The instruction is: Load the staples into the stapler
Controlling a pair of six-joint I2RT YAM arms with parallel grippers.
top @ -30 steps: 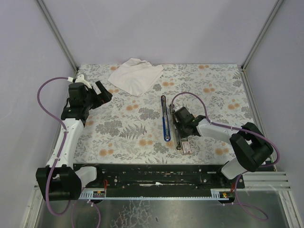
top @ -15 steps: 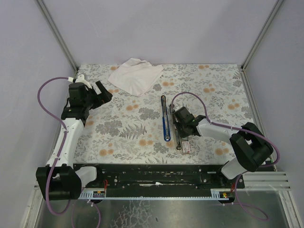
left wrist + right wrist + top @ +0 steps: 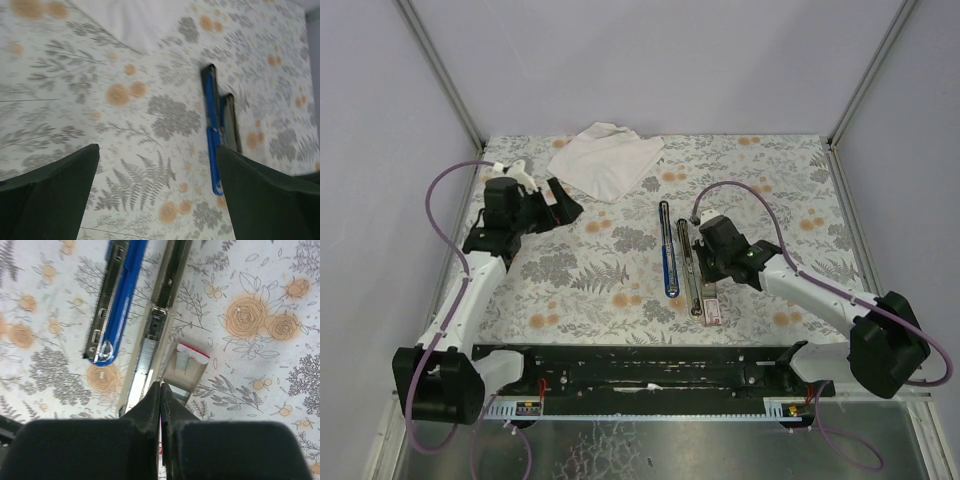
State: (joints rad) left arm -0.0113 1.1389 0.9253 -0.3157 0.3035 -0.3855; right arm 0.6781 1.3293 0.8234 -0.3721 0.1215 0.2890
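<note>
Floral surface, right of centre: staples box lies beside the open stapler; loading appears unfinished. Right gripper pinched closed over both, contents indiscernible; left gripper wide open

No text is legible anywhere; the red-and-white label on the staple box, centre of the right wrist view, is unreadable.
</note>
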